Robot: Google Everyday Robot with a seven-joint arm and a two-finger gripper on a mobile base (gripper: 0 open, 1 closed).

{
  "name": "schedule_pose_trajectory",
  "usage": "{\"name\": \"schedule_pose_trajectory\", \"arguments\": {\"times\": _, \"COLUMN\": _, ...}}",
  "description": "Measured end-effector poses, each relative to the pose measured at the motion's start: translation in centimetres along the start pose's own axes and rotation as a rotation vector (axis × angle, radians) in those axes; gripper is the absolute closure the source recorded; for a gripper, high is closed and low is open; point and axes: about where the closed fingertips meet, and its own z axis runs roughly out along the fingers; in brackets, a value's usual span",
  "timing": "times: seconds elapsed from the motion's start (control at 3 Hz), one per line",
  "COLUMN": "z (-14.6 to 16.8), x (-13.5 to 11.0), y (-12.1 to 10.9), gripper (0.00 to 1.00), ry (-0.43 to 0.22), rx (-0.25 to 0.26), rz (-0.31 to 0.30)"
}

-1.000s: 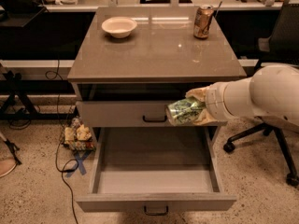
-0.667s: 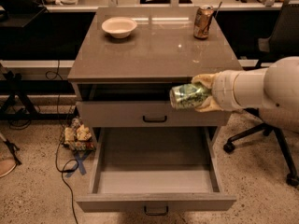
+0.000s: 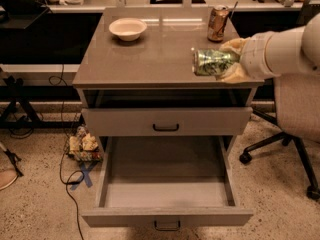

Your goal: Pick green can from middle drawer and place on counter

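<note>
**Over the tabletop's right front corner: green can in grasp**

Above the right front part of the tabletop (image 3: 150,59), the green can (image 3: 212,62) lies on its side, its silvery end facing left. The end effector (image 3: 227,60) is closed on it from the right, one pale finger above and one below. The can does not touch the surface. Behind it stands a gold-brown can (image 3: 218,23) with a straw; a white bowl (image 3: 128,28) sits far left. Below, the middle drawer (image 3: 167,216) is pulled open.
</note>
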Motion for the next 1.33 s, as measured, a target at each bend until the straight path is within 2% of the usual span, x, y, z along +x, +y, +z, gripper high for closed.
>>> {"name": "schedule_pose_trajectory", "arguments": {"times": 0.33, "z": 2.6, "x": 0.7, "y": -3.1, "gripper": 1.00, "ry": 0.013, "rx": -0.077, "rz": 0.075}}
{"name": "schedule_pose_trajectory", "arguments": {"times": 0.67, "z": 6.0, "x": 0.6, "y": -4.9, "gripper": 1.00, "ry": 0.010, "rx": -0.174, "rz": 0.104}}
{"name": "schedule_pose_trajectory", "arguments": {"times": 1.0, "z": 8.9, "x": 0.4, "y": -5.9, "gripper": 1.00, "ry": 0.008, "rx": -0.251, "rz": 0.120}}
{"name": "schedule_pose_trajectory", "arguments": {"times": 1.33, "z": 11.2, "x": 0.8, "y": -6.4, "gripper": 1.00, "ry": 0.015, "rx": -0.294, "rz": 0.143}}
